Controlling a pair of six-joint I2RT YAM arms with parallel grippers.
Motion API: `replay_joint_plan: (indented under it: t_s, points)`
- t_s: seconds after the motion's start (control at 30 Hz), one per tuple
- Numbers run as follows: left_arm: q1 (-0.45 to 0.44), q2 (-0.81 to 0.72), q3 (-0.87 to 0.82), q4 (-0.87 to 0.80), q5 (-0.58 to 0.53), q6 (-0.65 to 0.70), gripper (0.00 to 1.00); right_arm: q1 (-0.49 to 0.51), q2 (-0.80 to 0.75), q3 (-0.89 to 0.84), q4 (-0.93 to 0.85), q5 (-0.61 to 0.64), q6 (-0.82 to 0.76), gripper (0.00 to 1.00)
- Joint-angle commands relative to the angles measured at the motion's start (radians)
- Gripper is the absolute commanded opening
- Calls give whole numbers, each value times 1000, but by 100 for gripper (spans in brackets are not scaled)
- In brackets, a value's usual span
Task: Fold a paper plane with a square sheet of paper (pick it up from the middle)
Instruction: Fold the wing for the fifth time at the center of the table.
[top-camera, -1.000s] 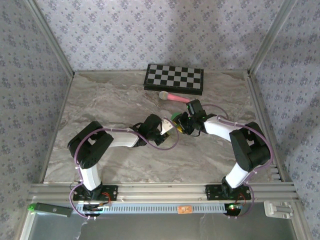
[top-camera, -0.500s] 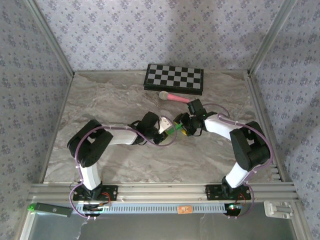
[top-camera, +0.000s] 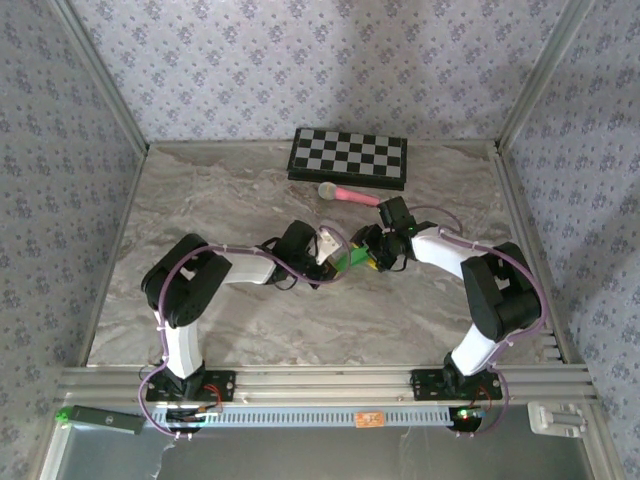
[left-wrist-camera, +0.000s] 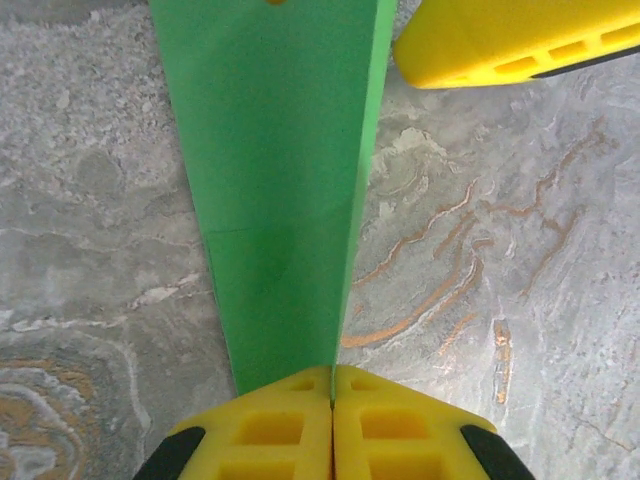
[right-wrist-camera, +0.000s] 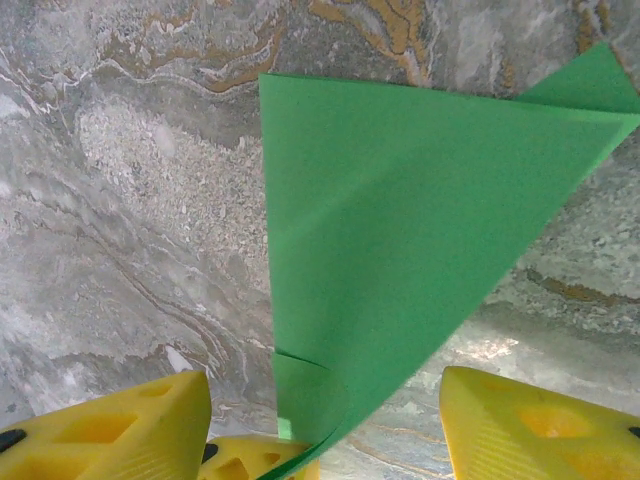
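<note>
1. Left gripper (left-wrist-camera: 332, 405): the jaws are fully closed, pad against pad. They pinch the narrow end of the green paper (left-wrist-camera: 280, 200).
2. Right gripper (right-wrist-camera: 325, 425): the jaws stand wide apart and grip nothing. The paper's folded flap rises between its two fingers (right-wrist-camera: 110, 425) and appears to touch neither.
3. Paper location: it sits at the middle of the marble table (top-camera: 200, 200), between the two grippers. It is clamped at one end by the left gripper. It is folded to a long taper and is not yet a finished plane.
4. Step in hand (judgement): a lengthwise fold is being formed. The left gripper anchors the paper and the right gripper is placed to take or press the free flap.
5. Procedure (judgement):
   - Hold the left pinch firm so the crease line does not slip.
   - Close the right jaws on the flap near its crease, not at the tip, because thin paper buckles there.
   - Line up the edges before pressing flat against the table.
6. View comparison:
   - The left wrist view gives the straight long edge and one right-gripper finger (left-wrist-camera: 500, 40) just beside it.
   - The right wrist view adds the broad triangular flap and a curl at its base.
   - The top view places the checkered board (top-camera: 348, 157) and the pink-handled microphone (top-camera: 345, 193) beyond the grippers, apart from the paper.
</note>
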Motion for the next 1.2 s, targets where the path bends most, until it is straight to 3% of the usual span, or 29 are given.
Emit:
replay_joint_plan:
  t_s: [0.0,0.37,0.73,1.17]
  points:
    - [9,12,33,-24,48,-35,7,-9,-18,18,-30,18,-20,64]
    - [51,31,125,-186,120,-151,3,-53,-97,-13,-29,57,-102,67]
    - [65,77,232,-337,231,-271,1,-94,-176,-117,67,46,-320,70]
    - [73,82,231,-319,188,-406,0,-70,-145,-156,118,-1,-412,72]
